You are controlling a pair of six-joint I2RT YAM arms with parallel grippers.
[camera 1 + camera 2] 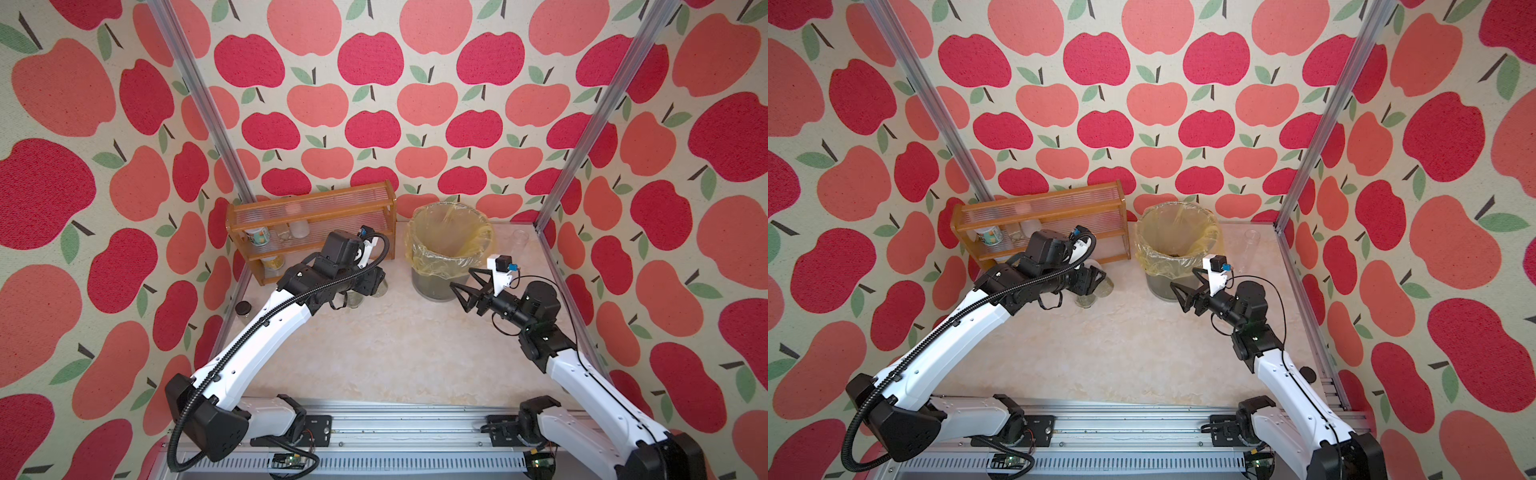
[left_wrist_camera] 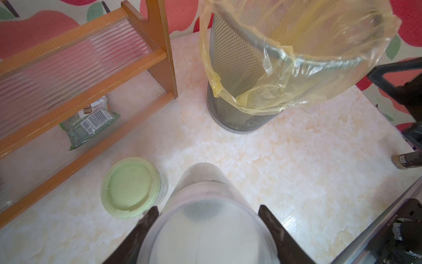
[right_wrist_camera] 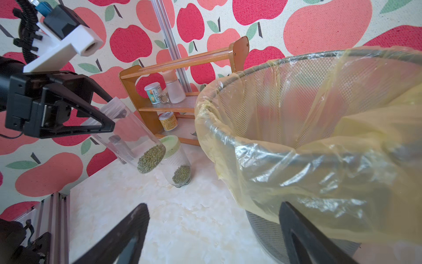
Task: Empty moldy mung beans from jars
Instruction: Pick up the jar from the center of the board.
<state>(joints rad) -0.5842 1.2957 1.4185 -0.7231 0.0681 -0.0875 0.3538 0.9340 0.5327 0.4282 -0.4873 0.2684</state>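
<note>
My left gripper (image 2: 208, 208) is shut on a tall clear cylinder jar (image 3: 127, 130). It holds the jar tilted, clear of the table. The mung beans (image 3: 151, 158) lie heaped at the jar's lower end. Just behind it a squat jar with a pale green lid (image 2: 130, 187) stands on the table, with more mung beans (image 3: 181, 173) in its base. In both top views the left arm partly covers these two jars. A tall slim tube (image 1: 519, 239) stands at the back right. My right gripper (image 1: 460, 277) is open and empty beside the bin; its jaws (image 3: 212, 205) are spread wide.
A mesh bin with a yellow liner (image 1: 415, 249) stands at the back centre. The wooden rack (image 1: 311, 208) with tubs is at the back left, and a green-printed packet (image 2: 89, 123) lies under it. A small dark-capped jar (image 1: 243, 308) sits by the left wall.
</note>
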